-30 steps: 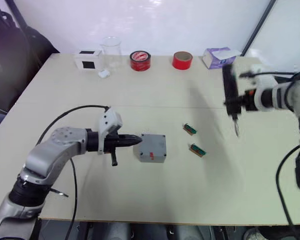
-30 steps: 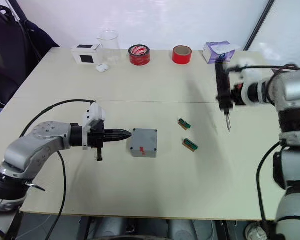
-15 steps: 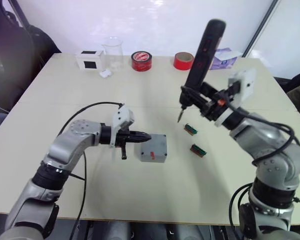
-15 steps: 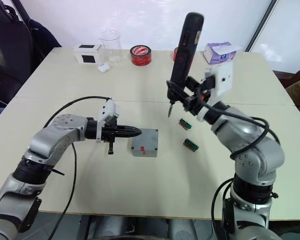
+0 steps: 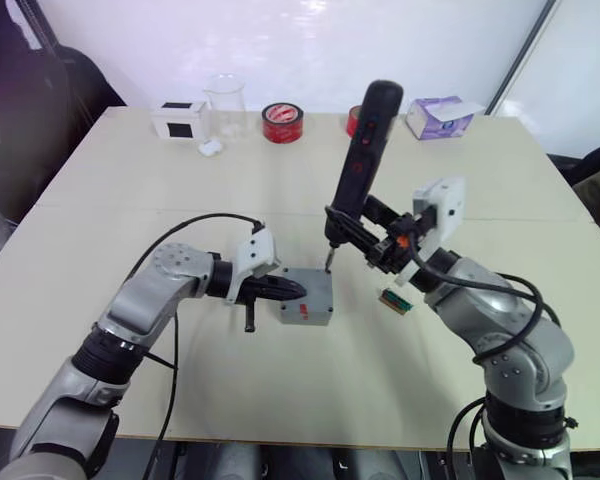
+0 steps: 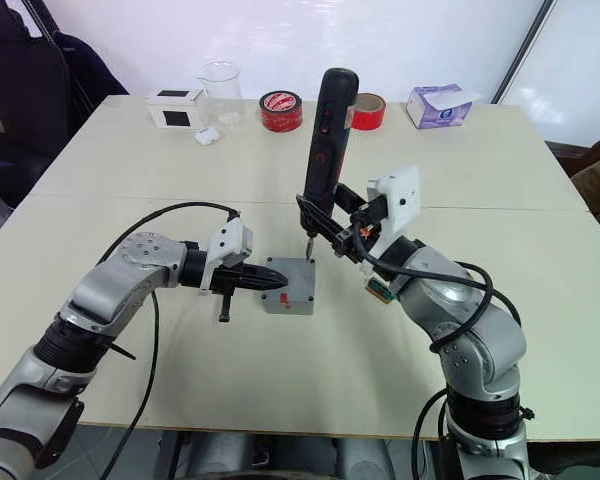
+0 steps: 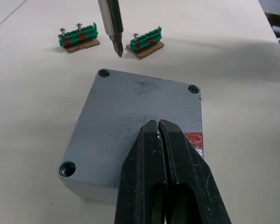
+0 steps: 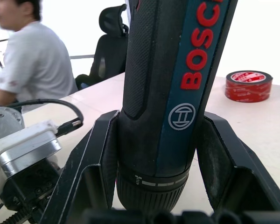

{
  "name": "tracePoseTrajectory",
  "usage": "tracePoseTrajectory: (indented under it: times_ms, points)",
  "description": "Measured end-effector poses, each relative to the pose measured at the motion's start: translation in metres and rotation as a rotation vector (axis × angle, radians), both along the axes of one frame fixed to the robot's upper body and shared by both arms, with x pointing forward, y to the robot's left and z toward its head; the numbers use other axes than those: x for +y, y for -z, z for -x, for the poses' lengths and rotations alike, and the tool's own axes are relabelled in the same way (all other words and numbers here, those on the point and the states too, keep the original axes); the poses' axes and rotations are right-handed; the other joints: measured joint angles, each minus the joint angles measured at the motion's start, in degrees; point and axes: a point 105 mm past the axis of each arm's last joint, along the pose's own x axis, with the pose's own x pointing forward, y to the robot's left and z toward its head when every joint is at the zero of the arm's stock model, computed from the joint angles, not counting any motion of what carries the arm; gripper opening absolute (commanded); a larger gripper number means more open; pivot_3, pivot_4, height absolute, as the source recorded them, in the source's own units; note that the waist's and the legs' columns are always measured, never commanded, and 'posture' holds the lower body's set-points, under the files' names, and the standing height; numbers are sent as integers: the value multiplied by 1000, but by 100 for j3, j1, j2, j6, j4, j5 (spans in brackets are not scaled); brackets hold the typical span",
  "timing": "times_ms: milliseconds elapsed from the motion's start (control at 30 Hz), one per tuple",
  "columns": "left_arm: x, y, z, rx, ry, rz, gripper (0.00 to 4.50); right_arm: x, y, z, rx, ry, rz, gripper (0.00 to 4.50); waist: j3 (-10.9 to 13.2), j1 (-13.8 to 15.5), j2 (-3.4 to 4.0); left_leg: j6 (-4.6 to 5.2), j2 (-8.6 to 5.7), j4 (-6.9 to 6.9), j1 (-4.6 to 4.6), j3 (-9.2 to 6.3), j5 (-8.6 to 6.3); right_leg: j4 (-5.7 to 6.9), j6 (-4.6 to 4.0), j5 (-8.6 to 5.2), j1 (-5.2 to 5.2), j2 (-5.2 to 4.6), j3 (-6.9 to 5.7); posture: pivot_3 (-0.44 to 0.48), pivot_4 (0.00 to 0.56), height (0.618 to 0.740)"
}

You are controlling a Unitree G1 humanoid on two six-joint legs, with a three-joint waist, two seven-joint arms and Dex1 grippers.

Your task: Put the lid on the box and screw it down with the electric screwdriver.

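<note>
pressing closed left gripper on lid; right gripper clamps electric screwdriver.

Lying on the pale counter: the grey lid, already sitting on the box, with dark screw holes at three visible corners. Pressing down on the lid face: the left end effector, black fingers closed together, tips touching the metal beside a small red mark. Hovering just past the far edge of the lid: the thin metal bit of the electric screwdriver, pointing down, not touching. Resting further behind, either side of the bit: two green terminal pieces with small screws standing on top.
</note>
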Motion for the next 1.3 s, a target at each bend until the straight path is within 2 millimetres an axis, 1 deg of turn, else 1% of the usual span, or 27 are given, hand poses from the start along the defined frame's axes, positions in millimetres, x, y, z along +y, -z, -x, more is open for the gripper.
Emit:
tracePoseTrajectory:
  times_ms: [267, 500, 733, 900, 1067, 1300]
  points:
    - [2, 0, -1, 11, -19, 0, 0, -2, 15, -11, -4, 52, 30, 1869, 0, -2, 0, 0, 0, 0, 2, 0, 0, 5, 0, 0, 0, 0, 0, 0, 150, 740]
    - [1, -1, 0, 16, -25, -5, 0, -1, 20, -12, -15, 57, 45, 1869, 0, -1, 0, -1, 0, 0, 3, 0, 1, 6, 0, 0, 0, 0, 0, 0, 150, 740]
    - [1, 0, 1, 26, -31, -7, 0, 0, 24, -8, -39, 56, 55, 1869, -7, -2, -3, -1, 0, 0, 8, -1, 1, 7, 0, -1, 4, 0, 0, 0, 150, 740]
    - [2, 3, 2, 35, -33, -7, 0, -3, 31, -5, -32, 62, 70, 1869, -25, -2, -12, 0, 1, 0, 38, 0, 0, 6, -2, -2, 32, 0, 0, 0, 150, 740]
    - [2, 7, 4, 40, -35, -15, 0, -4, 35, -5, -23, 66, 88, 1869, -45, -6, -21, 2, 4, -8, 96, -3, -2, 5, -21, -14, 84, 0, 4, 0, 150, 740]
    - [3, 9, 5, 30, -34, -24, 0, 0, 40, -6, -23, 72, 125, 1869, -82, -10, -20, 2, 6, -8, 101, -9, -2, 7, -23, -15, 88, 1, 4, 0, 150, 740]
